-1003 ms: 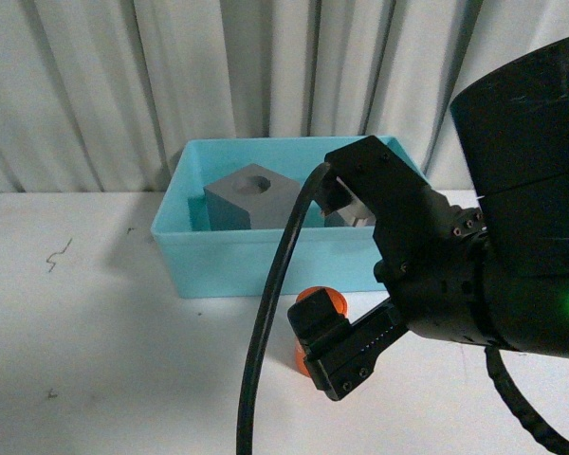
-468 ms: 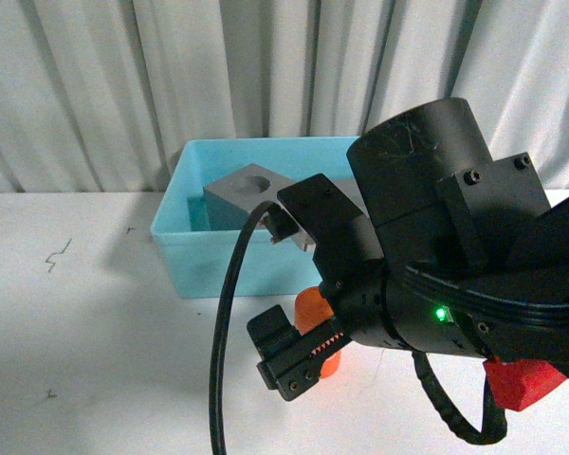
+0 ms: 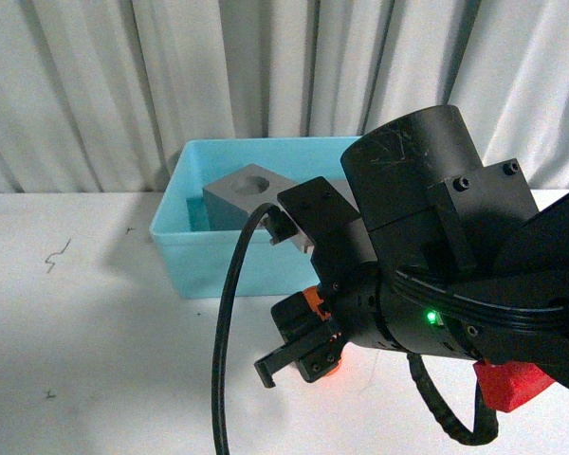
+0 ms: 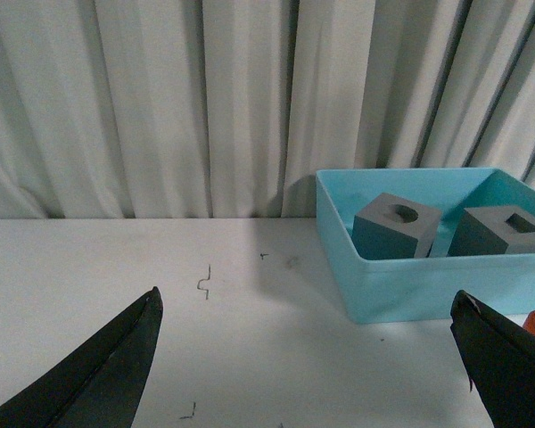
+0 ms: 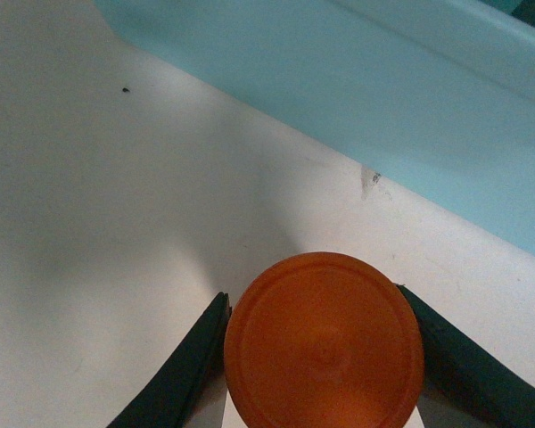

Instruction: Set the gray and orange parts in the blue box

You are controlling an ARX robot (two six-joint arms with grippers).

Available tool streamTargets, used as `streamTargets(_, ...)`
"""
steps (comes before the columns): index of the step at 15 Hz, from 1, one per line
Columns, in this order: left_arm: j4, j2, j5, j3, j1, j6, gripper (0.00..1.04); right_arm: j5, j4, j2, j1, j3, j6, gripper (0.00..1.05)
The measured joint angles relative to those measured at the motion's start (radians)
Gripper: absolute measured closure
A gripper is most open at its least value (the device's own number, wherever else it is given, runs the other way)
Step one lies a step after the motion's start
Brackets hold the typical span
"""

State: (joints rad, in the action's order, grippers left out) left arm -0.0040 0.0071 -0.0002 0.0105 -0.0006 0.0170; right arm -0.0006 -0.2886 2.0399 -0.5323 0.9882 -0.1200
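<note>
Your right gripper (image 5: 321, 357) has its fingers (image 5: 183, 374) closed against both sides of the orange cylinder (image 5: 324, 348), on the white surface (image 3: 95, 332) just beside the blue box (image 4: 410, 285). Both gray cubes (image 4: 397, 225) sit inside. Left gripper (image 4: 308, 357) fingers spread wide, empty. A red block (image 3: 512, 384) lies near your right arm.

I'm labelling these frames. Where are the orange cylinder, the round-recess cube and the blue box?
orange cylinder (image 5: 324, 341): right wrist view, flat top.
round-recess cube (image 4: 394, 237): left wrist view, front face.
blue box (image 4: 428, 289): left wrist view, outer wall.
</note>
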Motion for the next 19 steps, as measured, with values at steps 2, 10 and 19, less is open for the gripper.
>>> streamTargets(2, 0.0, 0.0, 0.0, 0.0, 0.0, 0.0, 0.07, -0.019, -0.011, -0.048, -0.01, -0.024, 0.022, 0.57)
streamTargets(10, 0.0, 0.0, 0.0, 0.0, 0.0, 0.0, 0.07, -0.052, -0.034, -0.16, 0.133, 0.177, 0.137, 0.57)
streamTargets(19, 0.0, 0.0, 0.0, 0.0, 0.0, 0.0, 0.07, 0.008, 0.072, 0.122, 0.087, 0.443, 0.186, 0.57)
